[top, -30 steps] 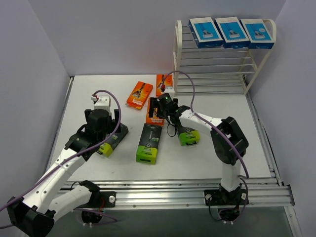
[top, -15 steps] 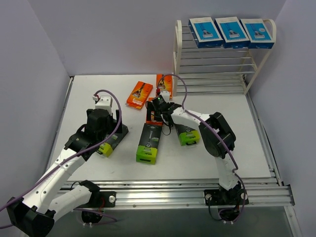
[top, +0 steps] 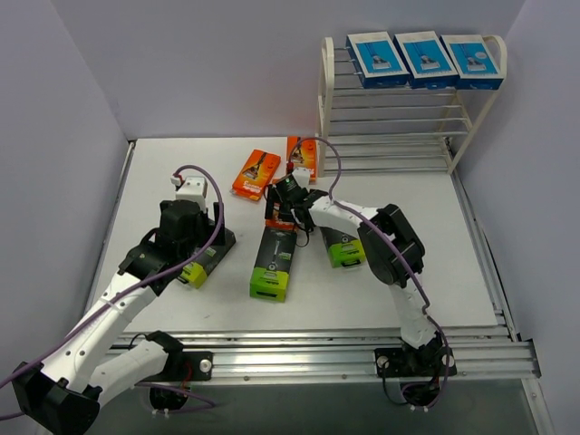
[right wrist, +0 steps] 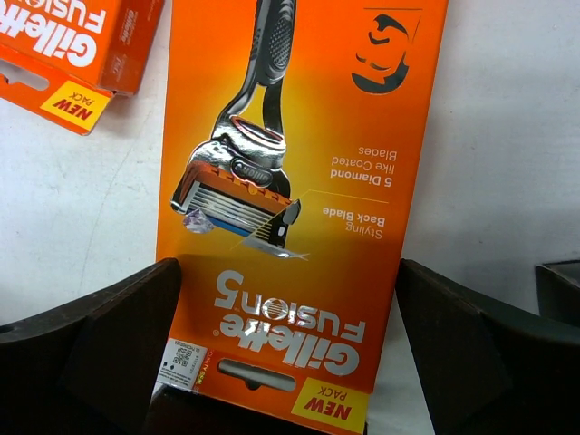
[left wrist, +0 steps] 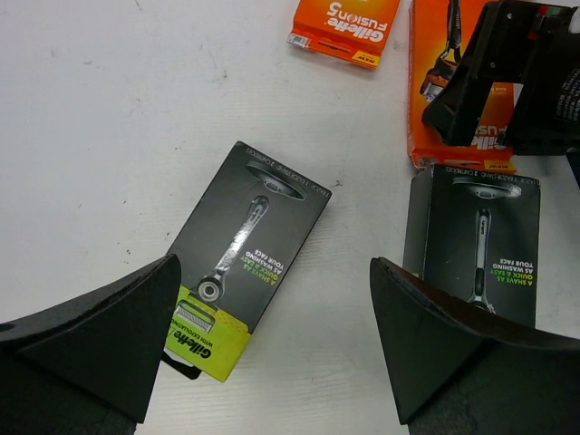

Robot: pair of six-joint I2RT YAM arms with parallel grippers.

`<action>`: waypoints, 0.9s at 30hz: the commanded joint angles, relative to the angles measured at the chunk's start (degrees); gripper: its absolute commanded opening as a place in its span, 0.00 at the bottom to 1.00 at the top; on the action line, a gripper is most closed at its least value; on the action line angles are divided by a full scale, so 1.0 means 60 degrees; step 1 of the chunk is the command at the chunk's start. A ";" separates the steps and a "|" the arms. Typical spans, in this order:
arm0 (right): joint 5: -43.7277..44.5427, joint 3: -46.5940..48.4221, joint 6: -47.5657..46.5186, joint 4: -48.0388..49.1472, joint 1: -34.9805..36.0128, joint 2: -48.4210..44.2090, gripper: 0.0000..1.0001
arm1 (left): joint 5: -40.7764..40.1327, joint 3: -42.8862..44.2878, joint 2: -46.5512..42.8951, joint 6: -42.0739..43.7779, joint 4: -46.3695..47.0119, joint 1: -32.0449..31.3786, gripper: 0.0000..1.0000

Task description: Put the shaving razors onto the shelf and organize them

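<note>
Right hand [right wrist: 288, 308] wide apart, gripping nothing, straddling the hang-hole end of an orange pack [right wrist: 299, 163] lying flat near the middle of the surface [top: 181, 172]. Whether the fingers touch its long edges, I can't tell. Left hand [left wrist: 272, 304] also apart and empty, poised above a black pack [left wrist: 245, 245] toward the left edge.

These packs look light, stiff and flat, probably card with a glossy, slippery face. Best hold, I'd say, is across the narrow width on the two long edges, low down, because nothing sticks up to pinch.

Other orange and black packs lie close by, so it's crowded. Three blue packs [top: 426, 56] sit on the top tier of the shelf [top: 331, 109] at the far right corner. Plain pale walls [top: 227, 63] close in the back and sides.
</note>
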 commanded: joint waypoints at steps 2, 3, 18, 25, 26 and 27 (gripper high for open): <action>0.0110 0.0565 0.0169 -0.0240 0.0000 0.0318 1.00 | 0.0168 0.0455 -0.0038 -0.0037 0.0053 -0.0072 0.94; 0.0110 0.0624 0.0155 -0.0269 -0.0014 0.0377 0.99 | 0.0183 0.0455 -0.0038 -0.0037 0.0053 -0.0072 0.94; -0.0915 0.1853 -0.1705 0.0507 -0.0410 0.1314 0.96 | 0.0403 0.0484 0.0138 -0.0051 0.0038 -0.0072 0.94; -0.1619 0.2221 -0.2306 0.0975 -0.0396 0.1520 0.96 | 0.0461 0.0499 0.0226 -0.0051 0.0038 -0.0072 0.94; -0.1996 0.2264 -0.2350 0.1005 -0.0395 0.1549 0.96 | 0.0461 0.0499 0.0226 -0.0051 0.0038 -0.0072 0.94; -0.2116 0.2294 -0.2452 0.1048 -0.0381 0.1578 0.96 | 0.0476 0.0499 0.0226 -0.0037 0.0038 -0.0072 0.94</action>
